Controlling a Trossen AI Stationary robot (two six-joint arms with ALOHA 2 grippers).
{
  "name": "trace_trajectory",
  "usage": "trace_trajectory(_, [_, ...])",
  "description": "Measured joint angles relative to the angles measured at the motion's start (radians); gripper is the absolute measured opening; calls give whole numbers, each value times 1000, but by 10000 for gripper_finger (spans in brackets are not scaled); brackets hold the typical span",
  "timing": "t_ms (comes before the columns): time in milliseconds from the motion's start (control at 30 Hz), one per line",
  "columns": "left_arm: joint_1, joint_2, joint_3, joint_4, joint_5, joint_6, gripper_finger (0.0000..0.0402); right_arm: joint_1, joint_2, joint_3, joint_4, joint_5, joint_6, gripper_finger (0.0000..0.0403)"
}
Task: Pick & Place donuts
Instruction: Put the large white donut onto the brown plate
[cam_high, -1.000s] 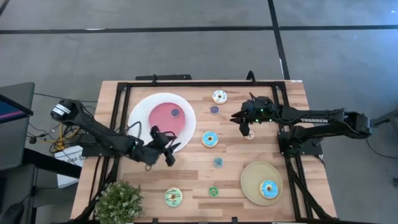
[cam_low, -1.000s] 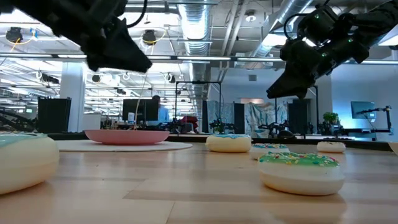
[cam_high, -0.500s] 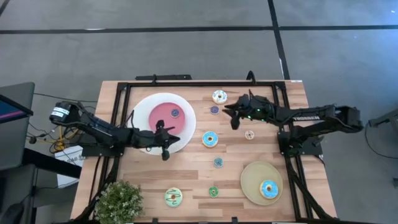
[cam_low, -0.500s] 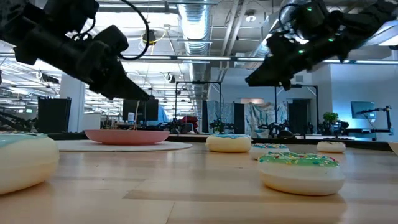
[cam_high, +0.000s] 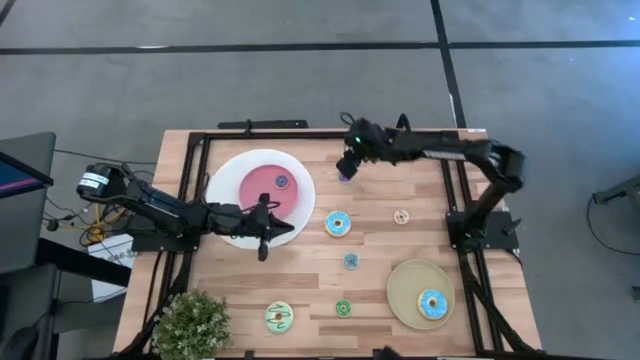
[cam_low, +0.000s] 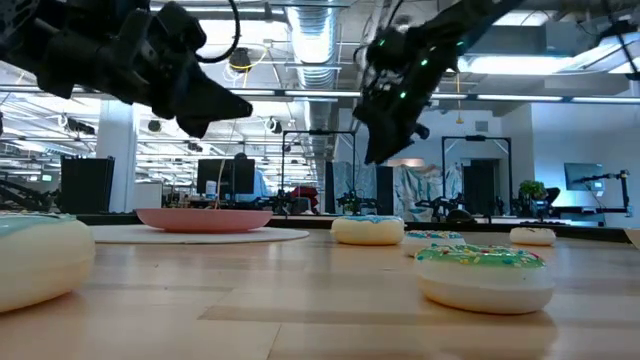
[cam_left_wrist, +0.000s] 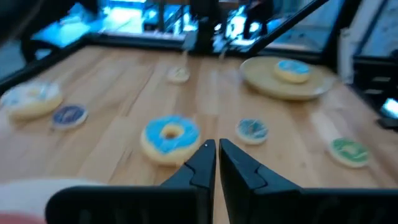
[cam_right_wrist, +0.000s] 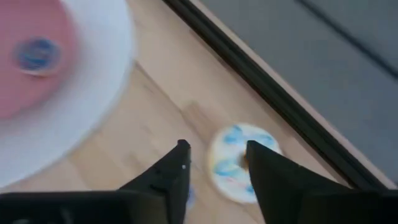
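Observation:
My right gripper (cam_high: 348, 166) hangs open above the table's far middle. In its wrist view the white, blue-flecked donut (cam_right_wrist: 236, 163) lies on the wood past its fingertips (cam_right_wrist: 217, 163), untouched. A small purple donut (cam_high: 344, 177) lies just beside it. My left gripper (cam_high: 262, 238) is shut and empty, hovering at the near right rim of the big white plate (cam_high: 228, 170). That plate holds one small donut (cam_high: 282, 182) on its pink centre. Ahead of the left fingers (cam_left_wrist: 211, 157) lie the blue-iced donut (cam_left_wrist: 171, 135) and a small teal one (cam_left_wrist: 252, 129).
A tan plate (cam_high: 405, 290) near the right front carries a blue donut (cam_high: 432, 303). A small tan donut (cam_high: 401, 216), a small green one (cam_high: 343, 308) and a pale green donut (cam_high: 279, 317) lie on the wood. A potted plant (cam_high: 190, 325) fills the near left corner. A black frame borders the table.
My right gripper has swung from above the small tan donut toward the table's far left, ending over the white donut; the tan donut stayed where it was. My left gripper has stayed almost in place at the white plate's rim.

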Motion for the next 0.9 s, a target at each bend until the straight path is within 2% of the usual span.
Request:
trace_trajectory(100, [15,-48,0,-55,11,10,13,-68,80,85,-122,-11,43,190])
trace_trajectory(200, [27,-109,0,-136,11,-12,13,-140,122,103,-184,-39,65,226])
trace_trajectory(333, [28,-194,0,-232,35,-17,13,-225,164,91,-176,-215,103,246])
trace_trajectory(400, [27,-225,0,-243,39,-14,13,-253,181,91,-162,-270,130,248])
trace_trajectory(700, [26,-250,0,-295,40,-10,13,-254,235,91,-129,-265,162,249])
trace_trajectory(900, [26,-250,0,-308,28,-27,13,-220,234,91,-95,-182,152,249])
